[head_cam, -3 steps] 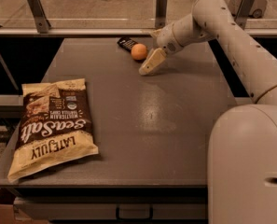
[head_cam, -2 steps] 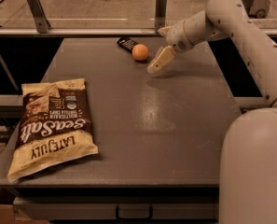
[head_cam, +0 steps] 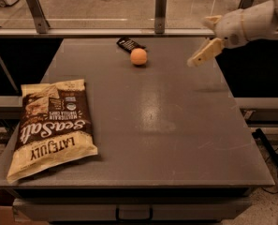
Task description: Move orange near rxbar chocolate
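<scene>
The orange (head_cam: 138, 56), small and round, rests on the grey table (head_cam: 176, 125) near its far edge. The rxbar chocolate (head_cam: 129, 44), a small flat black wrapper, lies just behind and left of the orange, almost touching it. My gripper (head_cam: 203, 54) hangs above the table's far right part, well to the right of the orange and clear of it. It holds nothing.
A large cream-and-brown "Sea Salt" chip bag (head_cam: 49, 125) lies at the front left of the table. A rail with metal posts (head_cam: 160, 11) runs behind the far edge. The table's right edge is under my arm.
My gripper has pulled away to the right from beside the orange. The orange has moved slightly toward the front, and the black bar has stayed about where it was.
</scene>
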